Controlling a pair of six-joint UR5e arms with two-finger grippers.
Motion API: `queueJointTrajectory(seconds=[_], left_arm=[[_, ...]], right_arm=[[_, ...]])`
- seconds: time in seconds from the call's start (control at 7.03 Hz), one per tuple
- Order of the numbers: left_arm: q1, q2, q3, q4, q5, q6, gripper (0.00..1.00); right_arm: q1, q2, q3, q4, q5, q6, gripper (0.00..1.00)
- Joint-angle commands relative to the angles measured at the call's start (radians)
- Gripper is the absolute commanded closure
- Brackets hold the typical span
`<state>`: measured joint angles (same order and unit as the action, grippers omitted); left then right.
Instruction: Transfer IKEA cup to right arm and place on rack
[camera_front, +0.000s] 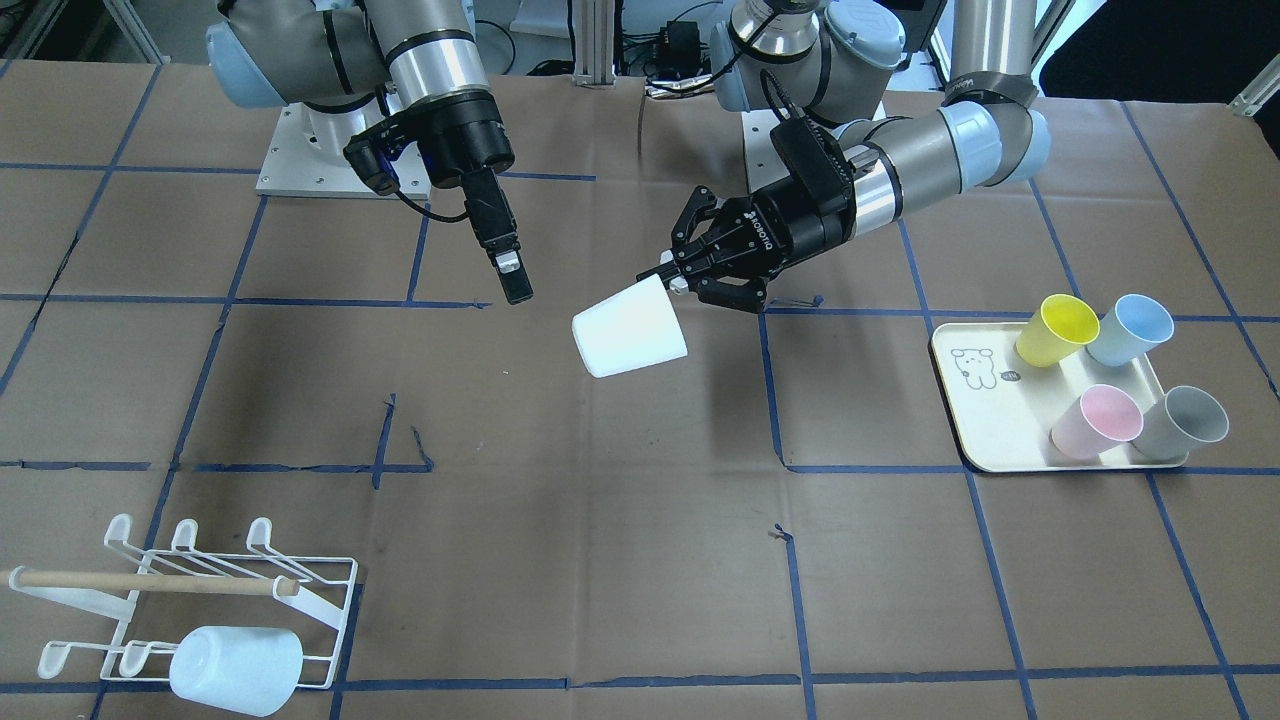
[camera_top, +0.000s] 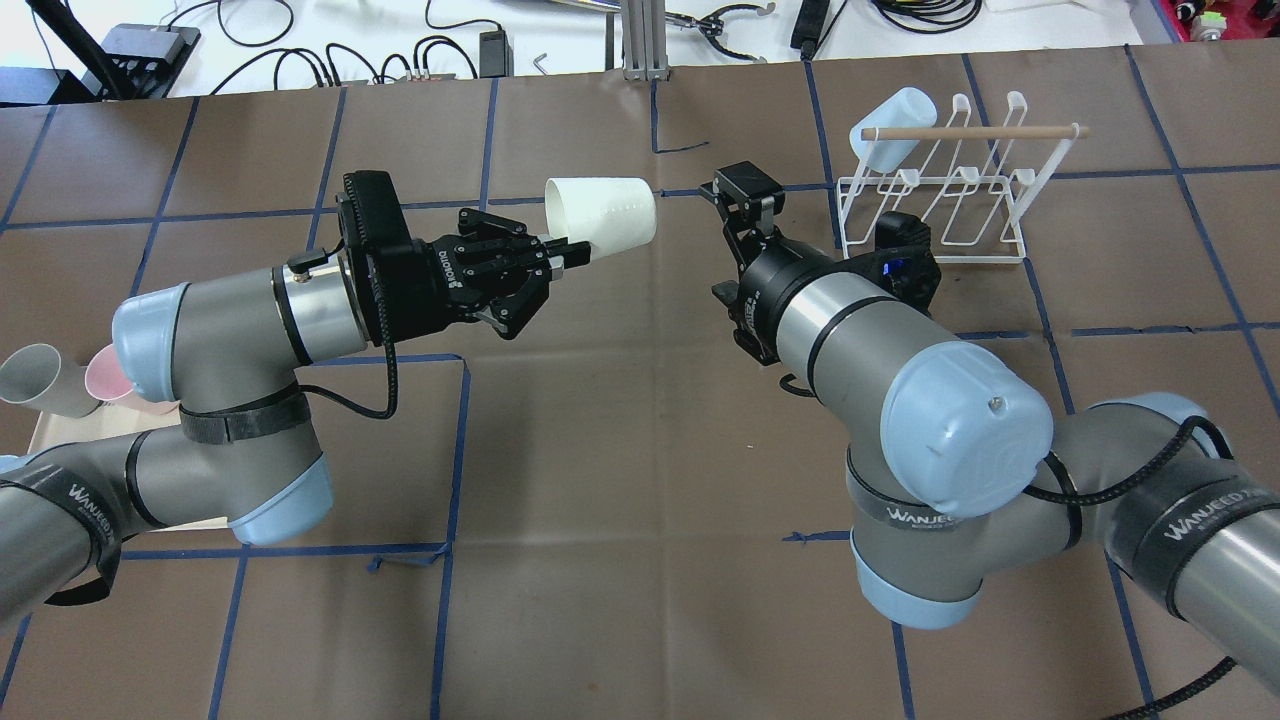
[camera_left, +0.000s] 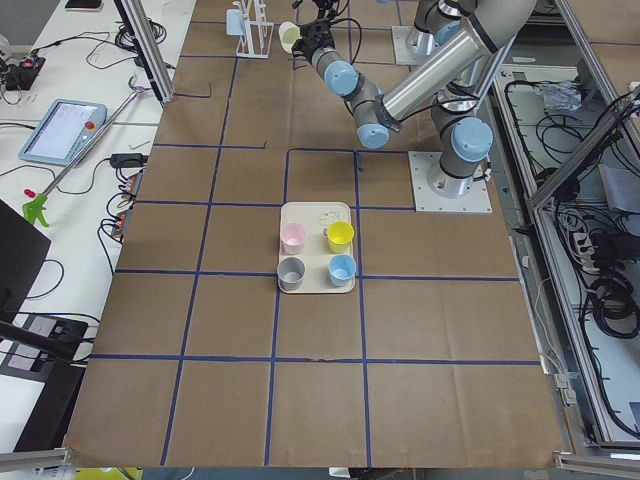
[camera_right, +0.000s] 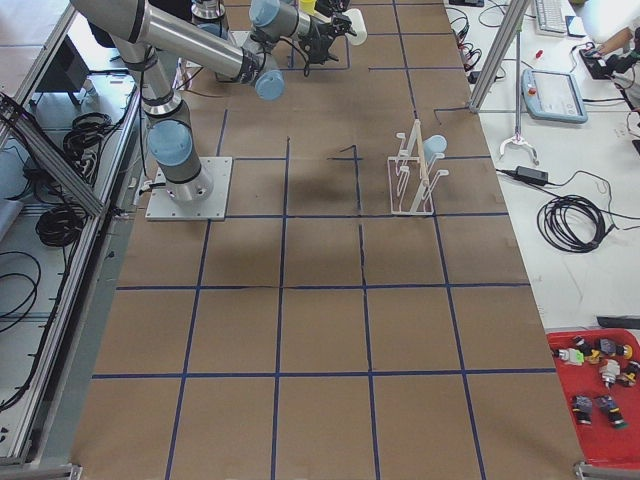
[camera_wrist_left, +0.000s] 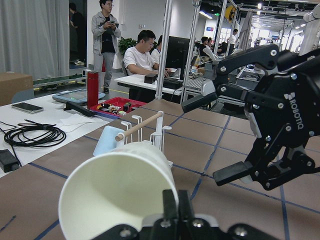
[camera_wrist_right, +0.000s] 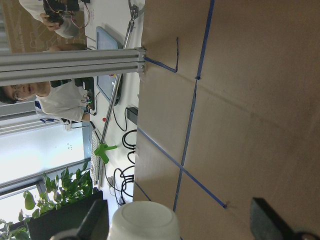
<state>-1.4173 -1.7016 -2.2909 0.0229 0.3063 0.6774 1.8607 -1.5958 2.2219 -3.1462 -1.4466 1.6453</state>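
Mid-frame above worktop (camera_front: 600, 560): left gripper (camera_front: 672, 281) pinches white cup (camera_front: 630, 327) rim; right gripper (camera_top: 728, 240) spread, empty. Risk: thin rim-hold may slip at handover.

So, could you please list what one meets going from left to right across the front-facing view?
rack → right end effector → white cup → left end effector → tray
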Motion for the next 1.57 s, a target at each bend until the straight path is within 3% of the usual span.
queueJointTrajectory(seconds=[0.0, 0.57, 1.42], left_arm=[[0.000, 0.000, 0.002, 0.000, 0.001, -0.009, 0.96], [0.000, -0.001, 0.002, 0.000, 0.001, -0.007, 0.95], [0.000, 0.000, 0.002, 0.002, 0.001, -0.007, 0.94]], right_arm=[[0.026, 0.005, -0.040, 0.070, 0.000, 0.066, 0.01], [0.046, 0.014, -0.117, 0.170, 0.052, 0.151, 0.03], [0.072, 0.120, -0.211, 0.167, 0.052, 0.183, 0.00]])
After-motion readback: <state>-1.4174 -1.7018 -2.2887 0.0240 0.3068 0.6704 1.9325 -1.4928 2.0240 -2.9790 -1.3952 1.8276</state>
